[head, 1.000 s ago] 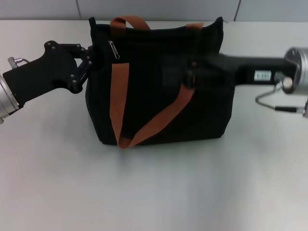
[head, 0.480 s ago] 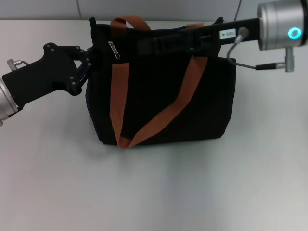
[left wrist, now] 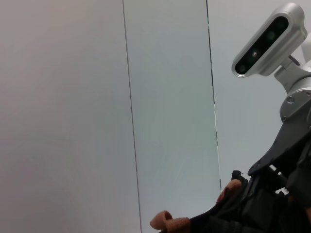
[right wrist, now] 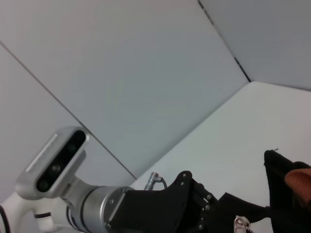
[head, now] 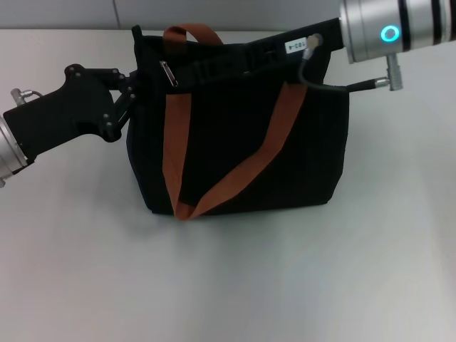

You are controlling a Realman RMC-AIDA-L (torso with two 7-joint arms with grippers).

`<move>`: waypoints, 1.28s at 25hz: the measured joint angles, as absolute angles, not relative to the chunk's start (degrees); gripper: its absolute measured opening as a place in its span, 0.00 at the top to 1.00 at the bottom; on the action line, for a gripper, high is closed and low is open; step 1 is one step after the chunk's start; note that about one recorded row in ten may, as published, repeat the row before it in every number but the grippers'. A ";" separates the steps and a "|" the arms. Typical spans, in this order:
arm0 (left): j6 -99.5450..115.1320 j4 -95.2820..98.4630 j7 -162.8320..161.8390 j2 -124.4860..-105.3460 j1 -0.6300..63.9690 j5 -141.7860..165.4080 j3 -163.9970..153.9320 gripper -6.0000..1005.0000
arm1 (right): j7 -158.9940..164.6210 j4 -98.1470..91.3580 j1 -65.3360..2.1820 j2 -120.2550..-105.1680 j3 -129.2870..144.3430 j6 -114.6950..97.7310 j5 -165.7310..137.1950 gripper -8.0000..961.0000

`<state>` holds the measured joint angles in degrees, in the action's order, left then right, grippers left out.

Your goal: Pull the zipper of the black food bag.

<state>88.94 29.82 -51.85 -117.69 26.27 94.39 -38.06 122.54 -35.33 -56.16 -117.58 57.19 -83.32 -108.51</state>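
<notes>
The black food bag (head: 235,149) lies on the table, with rust-orange straps (head: 173,142) down its face. The small silver zipper (head: 169,73) hangs near the bag's top left. My left gripper (head: 130,91) is at the bag's upper left corner and is shut on the edge of the fabric; it also shows in the right wrist view (right wrist: 206,213), next to the zipper (right wrist: 239,224). My right gripper (head: 199,70) lies along the bag's top, reaching in from the right toward the zipper, black against the black bag.
The white table (head: 228,285) spreads in front of and beside the bag. A grey panelled wall (head: 235,13) runs close behind the bag. My right arm's silver wrist (head: 388,32) and its cable (head: 313,71) hang over the bag's upper right corner.
My right arm has moved from in front of the bag's face to along its top edge and reached further left. The left arm and the bag have stayed put.
</notes>
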 joint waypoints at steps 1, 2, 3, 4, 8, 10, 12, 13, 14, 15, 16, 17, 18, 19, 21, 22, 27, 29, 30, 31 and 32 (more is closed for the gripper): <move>88.95 29.80 -51.85 -117.69 26.28 94.39 -38.05 0.96 | 122.73 -35.33 -56.42 -117.66 57.72 -82.80 -108.52 0.49; 89.02 29.80 -51.85 -117.68 26.28 94.39 -38.05 0.96 | 123.35 -35.25 -56.93 -117.83 58.66 -81.55 -108.68 0.50; 89.09 29.81 -51.85 -117.68 26.28 94.39 -38.05 0.96 | 124.14 -35.21 -57.34 -118.02 59.35 -80.58 -108.95 0.50; 89.09 29.81 -51.85 -117.68 26.28 94.39 -38.05 0.96 | 124.14 -35.21 -57.34 -118.02 59.35 -80.58 -108.95 0.51; 89.12 29.81 -51.85 -117.68 26.23 94.39 -38.05 0.96 | 125.44 -35.13 -58.36 -118.19 60.68 -79.21 -109.20 0.54; 89.12 29.81 -51.85 -117.68 26.15 94.38 -38.06 0.96 | 125.70 -35.13 -58.56 -118.24 60.98 -78.73 -109.23 0.55; 89.15 29.84 -51.85 -117.68 26.07 94.14 -38.05 0.96 | 125.93 -35.11 -58.75 -118.32 61.42 -78.04 -109.24 0.56; 89.19 29.86 -51.85 -117.69 26.07 94.07 -38.06 0.96 | 126.03 -35.09 -58.85 -118.36 61.77 -77.64 -109.25 0.56; 89.23 29.87 -51.85 -117.70 26.06 94.02 -38.05 0.96 | 126.22 -35.07 -58.98 -118.41 62.13 -77.24 -109.25 0.56; 89.28 29.87 -51.85 -117.73 26.05 93.94 -38.05 0.96 | 126.42 -35.06 -59.13 -118.47 62.54 -76.85 -109.28 0.56; 89.34 29.89 -51.85 -117.74 26.05 93.89 -38.05 0.96 | 126.76 -35.07 -59.40 -118.70 63.09 -76.14 -109.34 0.56; 89.34 29.89 -51.85 -117.74 26.05 93.89 -38.05 0.96 | 126.76 -35.07 -59.40 -118.70 63.09 -76.14 -109.34 0.57; 89.36 29.89 -51.85 -117.74 26.05 93.88 -38.05 0.96 | 126.81 -35.09 -59.57 -118.87 63.32 -75.71 -109.41 0.57; 89.39 29.89 -51.85 -117.75 26.08 93.88 -38.06 0.96 | 126.81 -35.09 -59.57 -118.87 63.32 -75.71 -109.41 0.58; 89.46 29.89 -51.85 -117.77 26.17 93.82 -38.06 0.96 | 126.82 -35.12 -59.89 -118.94 63.37 -75.46 -109.80 0.60; 89.46 29.89 -51.85 -117.77 26.17 93.82 -38.06 0.96 | 126.82 -35.12 -59.89 -118.94 63.37 -75.46 -109.80 0.60; 89.49 29.85 -51.96 -117.77 26.29 93.76 -37.95 0.96 | 126.83 -35.15 -60.06 -118.94 63.46 -75.42 -110.38 0.64; 89.49 29.82 -52.25 -117.77 26.36 93.72 -37.53 0.96 | 126.98 -35.35 -60.07 -118.94 63.46 -75.40 -110.65 0.67; 89.49 29.81 -52.30 -117.77 26.37 93.59 -37.46 0.96 | 127.10 -35.40 -60.08 -118.94 63.46 -75.39 -110.74 0.69; 89.49 29.80 -52.34 -117.77 26.37 93.45 -37.45 0.96 | 127.29 -35.49 -60.09 -118.93 63.46 -75.40 -110.79 0.71; 89.49 29.80 -52.34 -117.77 26.37 93.45 -37.45 0.96 | 127.29 -35.49 -60.09 -118.93 63.46 -75.40 -110.79 0.73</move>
<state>89.49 29.80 -52.34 -117.77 26.37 93.45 -37.45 127.29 -35.49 -60.09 -118.93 63.46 -75.40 -110.79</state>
